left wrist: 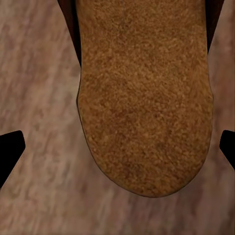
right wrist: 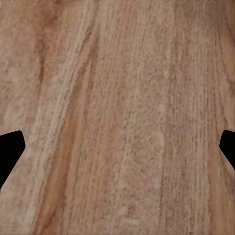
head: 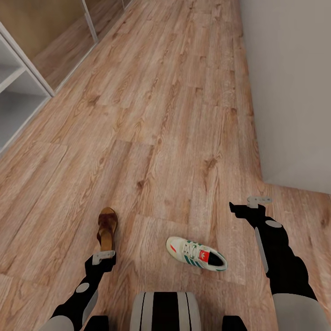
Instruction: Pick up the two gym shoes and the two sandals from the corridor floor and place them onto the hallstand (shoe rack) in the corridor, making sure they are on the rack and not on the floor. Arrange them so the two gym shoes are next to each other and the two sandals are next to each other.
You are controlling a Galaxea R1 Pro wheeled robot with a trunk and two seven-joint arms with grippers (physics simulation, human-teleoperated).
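Left claw [left wrist: 117, 147] agape over sandal [left wrist: 144, 98]

The head camera looks steeply down over both arms at the corridor floor [head: 174, 115]. The left wrist camera hangs close above the sandal [left wrist: 147, 98] [head: 107, 227]; the right wrist camera faces bare planks.

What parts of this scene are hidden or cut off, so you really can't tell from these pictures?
- Sandal: in the head view the left gripper covers its near end; in the left wrist view the frame cuts off all but one rounded end of the footbed.
- White shelf unit: cut off by the head view's left edge, so its contents and full shape are unknown.
- Gym shoe: its far side faces away from the head camera.
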